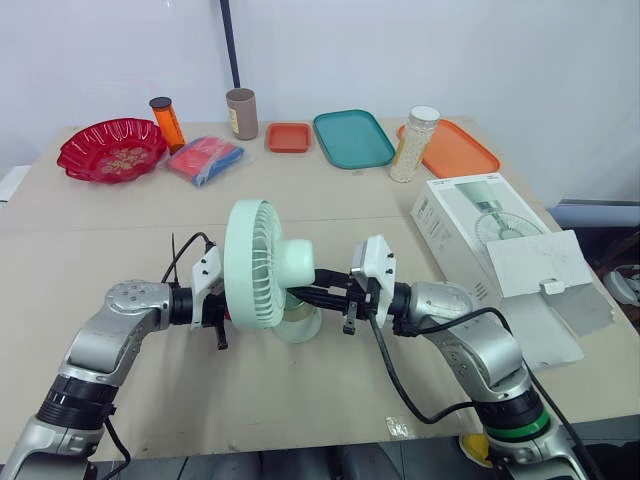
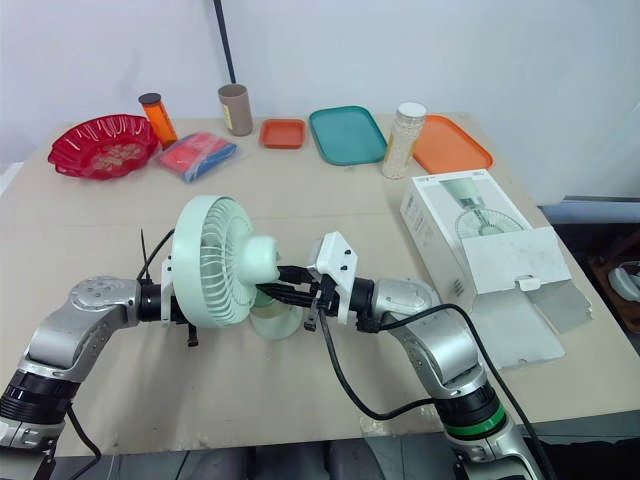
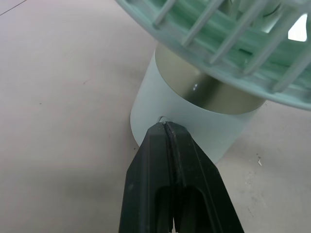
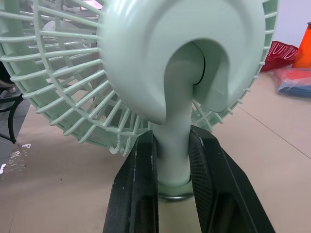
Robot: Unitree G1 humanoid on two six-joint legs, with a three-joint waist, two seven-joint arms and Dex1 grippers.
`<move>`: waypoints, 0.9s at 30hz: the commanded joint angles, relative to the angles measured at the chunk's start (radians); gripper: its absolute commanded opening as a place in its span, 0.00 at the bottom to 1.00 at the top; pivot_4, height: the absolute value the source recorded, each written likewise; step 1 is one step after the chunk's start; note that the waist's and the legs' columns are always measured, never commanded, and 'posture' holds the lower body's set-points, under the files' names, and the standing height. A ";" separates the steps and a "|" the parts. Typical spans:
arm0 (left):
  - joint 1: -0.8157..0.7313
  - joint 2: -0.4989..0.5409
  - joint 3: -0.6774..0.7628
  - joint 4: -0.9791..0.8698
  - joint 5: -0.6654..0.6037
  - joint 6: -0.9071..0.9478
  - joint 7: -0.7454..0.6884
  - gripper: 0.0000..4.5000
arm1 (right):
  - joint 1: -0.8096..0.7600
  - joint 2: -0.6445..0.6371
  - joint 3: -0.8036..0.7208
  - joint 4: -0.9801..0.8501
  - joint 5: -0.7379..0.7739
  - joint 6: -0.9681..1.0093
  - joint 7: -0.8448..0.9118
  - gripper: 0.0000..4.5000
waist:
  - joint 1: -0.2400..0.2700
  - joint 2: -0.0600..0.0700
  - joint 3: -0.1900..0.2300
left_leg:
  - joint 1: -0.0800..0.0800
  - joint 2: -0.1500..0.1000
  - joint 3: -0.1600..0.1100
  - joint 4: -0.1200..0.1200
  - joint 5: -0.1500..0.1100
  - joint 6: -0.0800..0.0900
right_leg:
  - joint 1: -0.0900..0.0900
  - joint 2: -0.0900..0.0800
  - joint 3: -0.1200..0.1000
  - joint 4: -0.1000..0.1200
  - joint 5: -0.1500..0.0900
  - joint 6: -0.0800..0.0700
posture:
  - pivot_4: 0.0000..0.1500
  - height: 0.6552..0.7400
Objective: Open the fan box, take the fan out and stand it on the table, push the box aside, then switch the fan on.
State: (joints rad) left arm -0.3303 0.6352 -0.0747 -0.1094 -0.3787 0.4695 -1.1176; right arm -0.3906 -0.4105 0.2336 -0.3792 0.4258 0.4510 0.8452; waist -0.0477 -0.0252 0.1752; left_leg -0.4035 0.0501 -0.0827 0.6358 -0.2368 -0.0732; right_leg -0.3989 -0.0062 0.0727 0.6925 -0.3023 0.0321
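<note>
Gripping the fan by its neck, box lying open at the side

Standing here at the front of the counter [image 1: 120, 230], I see the pale green fan [image 1: 262, 262] upright on its round base [image 3: 184, 121], about midway along the front edge and set a little back from it. Its grille faces the robot's left.

The right tool [image 4: 173, 145] comes in level from the robot's right and is grasping the fan's neck, one black finger on either side of the stem just above the base. The left tool [image 3: 165, 128] is clenched with nothing in it. Its two fingers are pressed together and their tip sits right against the side wall of the base, under the grille.

The fan box [image 1: 470, 220] lies flat by the right edge, apart from the fan, with its end flap folded out toward the front right corner.

Along the far edge, from left to right, are a red bowl [image 1: 111, 148], an orange bottle [image 1: 167, 122], a blue and red packet [image 1: 205, 160], a brown tube [image 1: 241, 113], a small orange tray [image 1: 289, 137], a teal tray [image 1: 352, 137], a jar of white grains [image 1: 416, 143] and a larger orange tray [image 1: 455, 150].
</note>
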 commanded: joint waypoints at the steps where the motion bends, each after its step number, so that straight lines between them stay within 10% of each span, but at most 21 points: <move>1: -0.021 -0.021 -0.016 -0.051 -0.035 -0.013 -0.020 0.02 | -0.003 0.004 0.010 -0.028 0.001 -0.002 -0.001 0.07 | 0.000 0.000 0.000 | 0.000 0.000 0.000 0.000 0.000 0.000 | 0.000 0.000 0.000 0.000 0.000 0.000 | 1.00 1.00; 27: 0.275 0.211 0.271 -0.252 -0.165 0.134 0.046 0.02 | -0.163 0.026 -0.091 0.035 0.076 0.016 0.022 0.07 | -0.008 0.001 0.000 | 0.001 0.001 0.000 -0.001 -0.001 0.001 | -0.001 0.001 0.000 0.001 0.000 -0.001 | 1.00 1.00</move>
State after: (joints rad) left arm -0.0637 0.8345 0.1571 -0.3176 -0.5263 0.6054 -1.0754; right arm -0.5168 -0.3998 0.1921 -0.3090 0.4546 0.4831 0.8724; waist -0.0558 -0.0240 0.1756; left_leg -0.4025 0.0511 -0.0826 0.6350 -0.2373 -0.0722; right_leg -0.3997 -0.0056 0.0728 0.6935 -0.3028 0.0314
